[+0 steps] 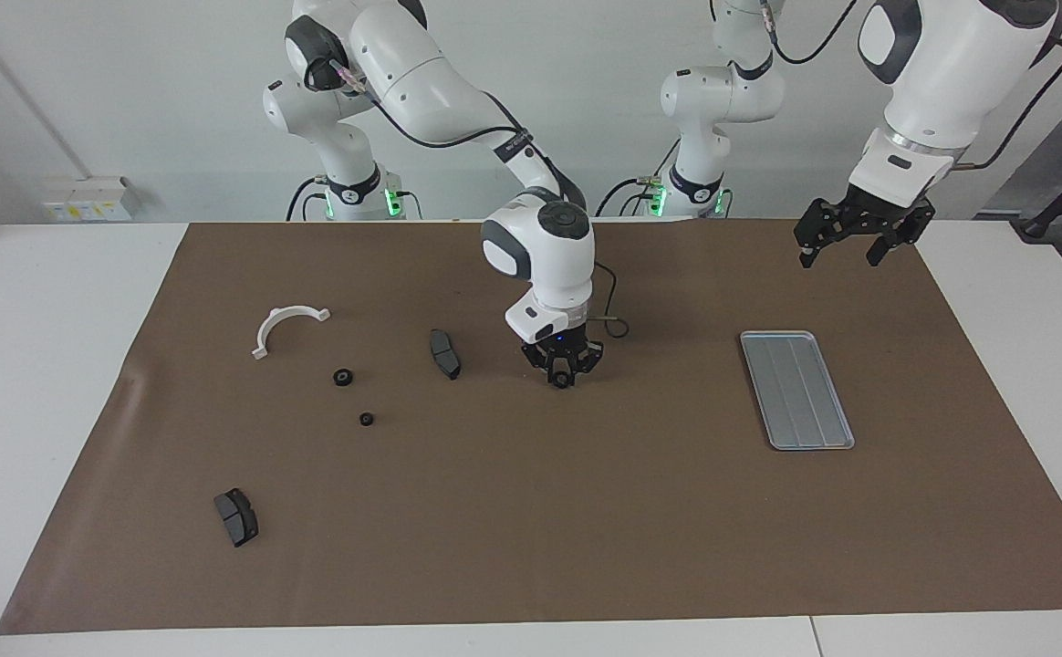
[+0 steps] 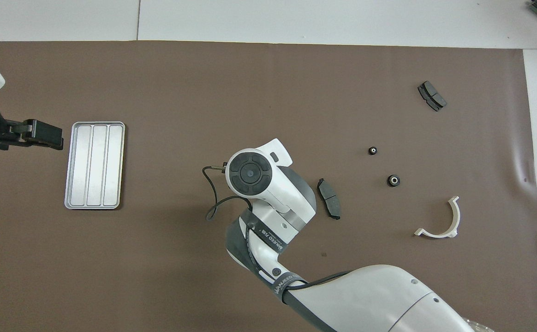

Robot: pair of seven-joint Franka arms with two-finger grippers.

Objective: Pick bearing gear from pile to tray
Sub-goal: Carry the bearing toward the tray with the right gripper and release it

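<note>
My right gripper (image 1: pixel 563 376) hangs low over the middle of the brown mat, partly open. In the overhead view its own wrist hides the fingers. The pile lies toward the right arm's end: two black rings (image 1: pixel 342 377) (image 1: pixel 366 419), two dark brake-pad pieces (image 1: pixel 445 353) (image 1: pixel 236 516) and a white half-ring (image 1: pixel 286 324). The silver tray (image 1: pixel 796 390) (image 2: pixel 94 165) sits empty toward the left arm's end. My left gripper (image 1: pixel 846 248) (image 2: pixel 58 138) waits open in the air beside the tray.
A brown mat (image 1: pixel 531 529) covers most of the white table. One brake-pad piece (image 2: pixel 329 198) lies close beside my right wrist. A thin black cable (image 2: pixel 211 193) loops off that wrist above the mat.
</note>
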